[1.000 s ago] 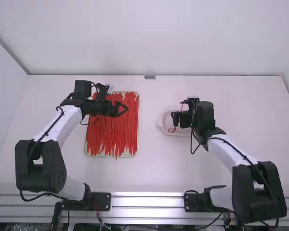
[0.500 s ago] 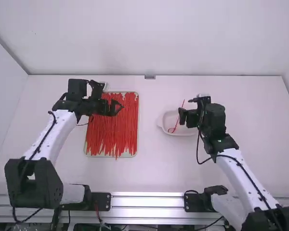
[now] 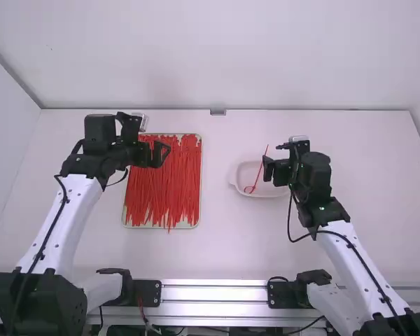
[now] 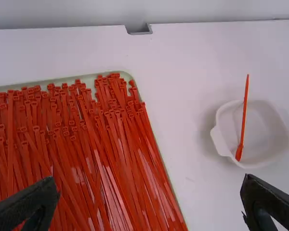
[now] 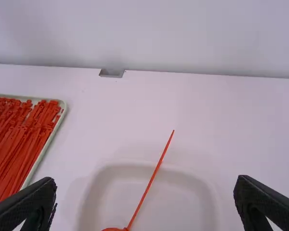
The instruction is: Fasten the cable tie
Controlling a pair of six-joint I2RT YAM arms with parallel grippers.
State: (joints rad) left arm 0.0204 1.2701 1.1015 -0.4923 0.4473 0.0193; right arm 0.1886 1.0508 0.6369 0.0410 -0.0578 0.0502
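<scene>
A single red cable tie (image 3: 256, 175) lies in a white bowl (image 3: 236, 183), its tail sticking up over the rim. My right gripper (image 3: 267, 170) hovers open above the right part of the bowl, holding nothing. The right wrist view looks down on the tie (image 5: 151, 180) and the bowl (image 5: 192, 192) between wide-spread fingers (image 5: 24, 204). My left gripper (image 3: 162, 154) hangs open and empty above the far end of a tray (image 3: 199, 183) heaped with loose red ties (image 3: 164, 185). The left wrist view shows the heap (image 4: 77, 154), the bowl (image 4: 274, 125) and the tie (image 4: 243, 115).
A small grey bracket (image 3: 218, 111) sits at the table's far edge by the back wall. White walls close in the left side and the back. Bare tabletop lies between tray and bowl and along the front.
My right gripper has risen higher over the bowl, leaving the tie in it. My left gripper has pulled back leftward and risen above the tray.
</scene>
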